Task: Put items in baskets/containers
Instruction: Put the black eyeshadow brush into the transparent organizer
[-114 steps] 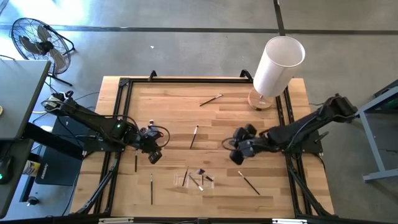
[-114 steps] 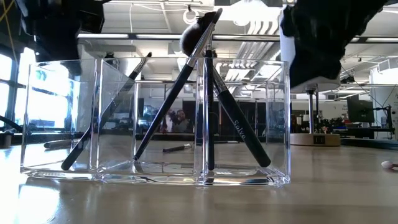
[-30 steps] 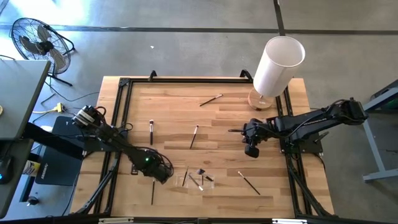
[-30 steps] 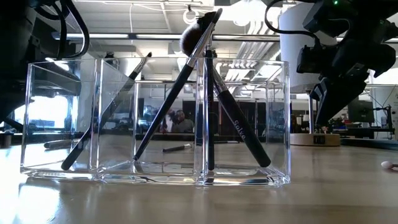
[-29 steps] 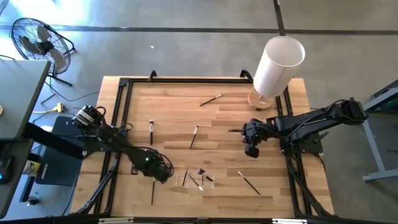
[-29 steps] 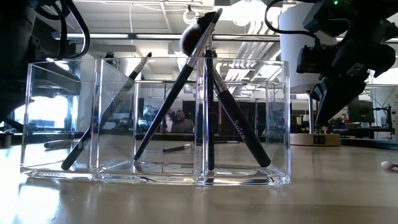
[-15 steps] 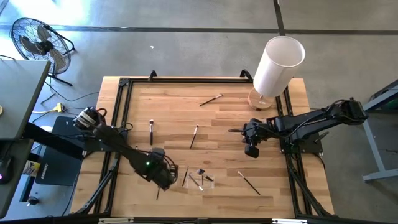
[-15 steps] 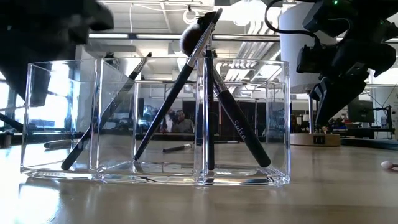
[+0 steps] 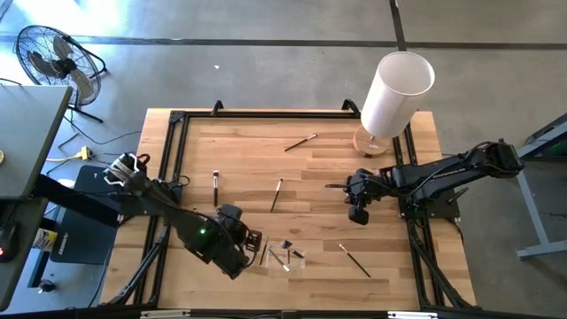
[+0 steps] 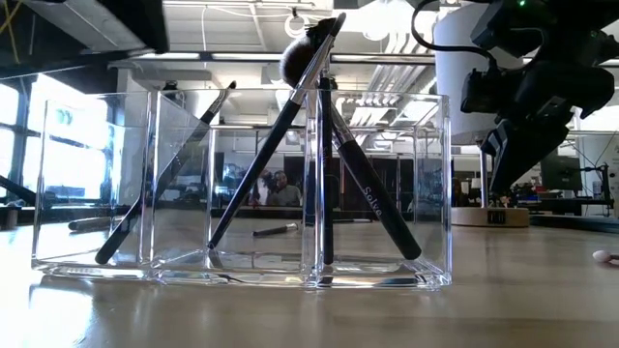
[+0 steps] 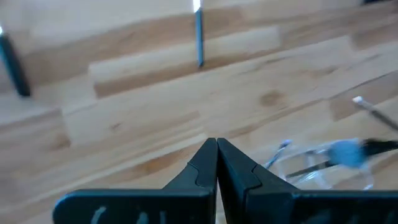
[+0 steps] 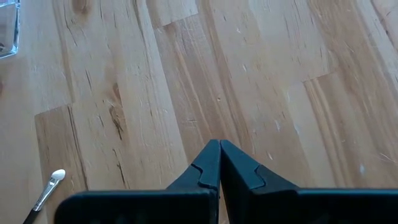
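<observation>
The clear holder (image 9: 281, 253) stands near the table's near edge. In the low view the holder (image 10: 242, 184) has three compartments, with dark brushes (image 10: 276, 155) leaning inside, tips on its floor. Loose brushes lie on the wood: one far (image 9: 301, 142), one mid-table (image 9: 277, 193), one left (image 9: 215, 186), one near right (image 9: 354, 259). My left gripper (image 9: 254, 245) is shut just left of the holder; in its wrist view the shut fingers (image 11: 216, 149) show no brush between them. My right gripper (image 9: 359, 215) hovers shut right of centre (image 12: 219, 149).
A tall white cylinder (image 9: 394, 89) on a round wooden base stands at the far right corner. Black frame rails run along the table's left and right sides. A white-tipped brush (image 12: 50, 186) lies near my right gripper. Bare wood lies between the two arms.
My left gripper has moved toward the table's right, up to the holder's left side, its arm swinging toward the near edge. The dark brush that lay near the near-left edge no longer shows in the high view.
</observation>
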